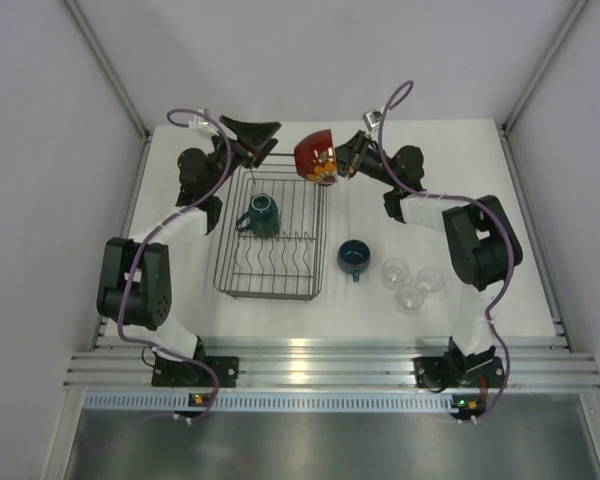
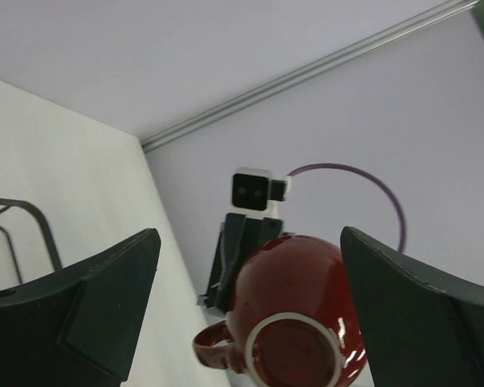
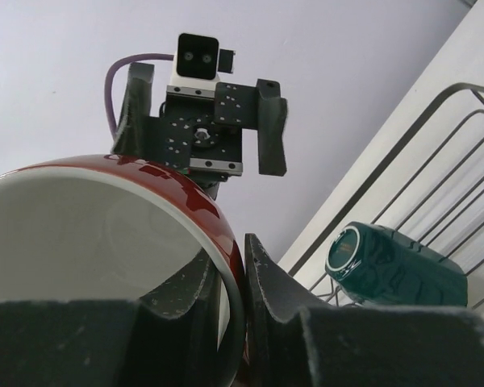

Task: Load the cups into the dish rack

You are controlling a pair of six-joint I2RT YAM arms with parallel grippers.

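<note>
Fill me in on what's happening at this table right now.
The right gripper is pinching the rim of the red cup and holding it in the air over the far end of the dish rack. The left gripper hangs wide open just to the cup's left, holding nothing. The teal mug is already in the rack. The dark-blue cup and the three clear glasses sit on the table to the right of the rack, not yet loaded.
</note>
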